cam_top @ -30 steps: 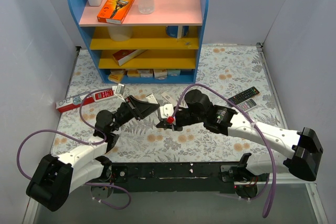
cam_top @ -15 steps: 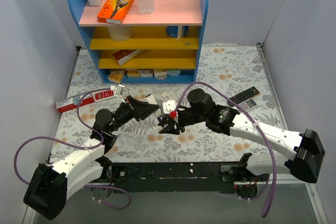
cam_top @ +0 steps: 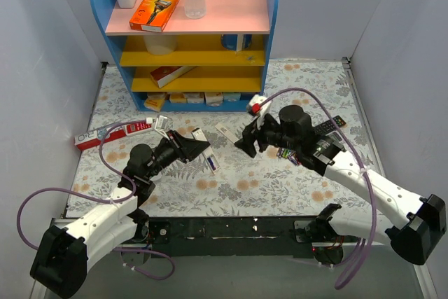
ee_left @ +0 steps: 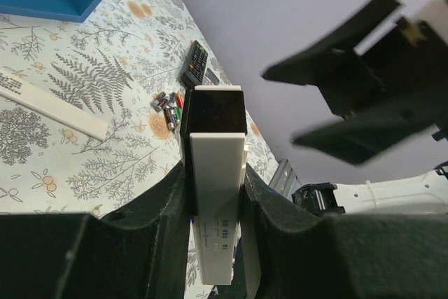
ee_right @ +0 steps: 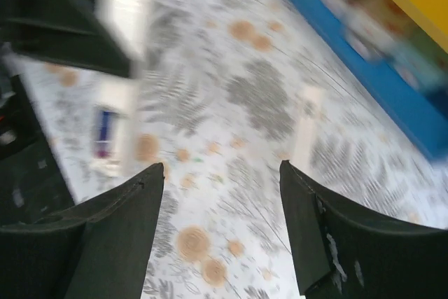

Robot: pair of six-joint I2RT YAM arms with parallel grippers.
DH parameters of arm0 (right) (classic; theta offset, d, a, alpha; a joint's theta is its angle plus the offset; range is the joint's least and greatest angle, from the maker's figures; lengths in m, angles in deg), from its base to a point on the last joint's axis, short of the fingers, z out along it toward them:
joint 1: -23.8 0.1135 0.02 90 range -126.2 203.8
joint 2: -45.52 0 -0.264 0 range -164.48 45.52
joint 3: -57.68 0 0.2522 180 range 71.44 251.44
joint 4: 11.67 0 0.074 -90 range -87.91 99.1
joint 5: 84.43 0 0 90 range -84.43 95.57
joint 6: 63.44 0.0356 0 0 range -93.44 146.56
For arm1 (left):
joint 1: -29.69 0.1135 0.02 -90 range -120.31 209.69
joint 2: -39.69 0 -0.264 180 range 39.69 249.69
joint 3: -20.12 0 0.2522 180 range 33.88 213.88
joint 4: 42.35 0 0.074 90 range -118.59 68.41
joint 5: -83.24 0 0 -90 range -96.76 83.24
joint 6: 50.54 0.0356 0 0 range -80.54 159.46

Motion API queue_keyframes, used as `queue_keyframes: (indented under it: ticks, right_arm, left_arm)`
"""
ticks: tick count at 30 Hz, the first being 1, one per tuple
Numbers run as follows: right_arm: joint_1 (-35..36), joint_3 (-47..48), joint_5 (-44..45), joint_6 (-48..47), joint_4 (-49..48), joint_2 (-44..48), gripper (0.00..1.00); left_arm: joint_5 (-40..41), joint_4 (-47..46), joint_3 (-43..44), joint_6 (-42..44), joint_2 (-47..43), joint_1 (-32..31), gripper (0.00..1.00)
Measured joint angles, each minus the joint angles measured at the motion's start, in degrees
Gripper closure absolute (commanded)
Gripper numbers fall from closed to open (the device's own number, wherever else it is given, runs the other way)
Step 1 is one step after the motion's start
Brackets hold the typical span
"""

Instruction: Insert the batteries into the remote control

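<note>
The remote control (ee_left: pixel 213 222), a slim white bar with a dark patch at its far end, is clamped between my left gripper's (ee_left: pixel 215 169) jaws. From above, the left gripper (cam_top: pixel 198 149) holds the remote control (cam_top: pixel 210 162) well above the mat, left of centre. My right gripper (cam_top: pixel 246 145) hovers open to its right, apart from it, with nothing between the fingers (ee_right: pixel 136 215). The batteries (cam_top: pixel 288 153) lie in a small mixed-colour cluster under the right forearm; the same batteries (ee_left: pixel 170 101) appear past the remote's tip. The right wrist view is blurred; the remote (ee_right: pixel 112 131) shows at the left.
A black remote (cam_top: pixel 329 128) lies beyond the batteries at the right. A narrow white strip (cam_top: pixel 225 132) rests on the mat between the grippers and the blue shelf unit (cam_top: pixel 183 40). A red and white box (cam_top: pixel 112 131) lies at the left.
My right gripper has opened and pulled back to the right and away from the remote's end. The left gripper keeps its hold, with the remote shifted slightly.
</note>
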Motion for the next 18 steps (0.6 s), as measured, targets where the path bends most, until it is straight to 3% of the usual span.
queue_keyframes:
  ticks: [9,18]
  right_arm:
    - [-22.4,-8.7,10.7,10.6,9.3,-4.0,0.37]
    - [-29.7,-10.9,14.7,12.9,12.5,-10.2,0.51]
  left_arm:
    - [0.9,3.0,0.0,1.5,-1.6,0.0,1.00]
    - [0.8,3.8,-0.5,2.3,-1.6,0.0,1.00]
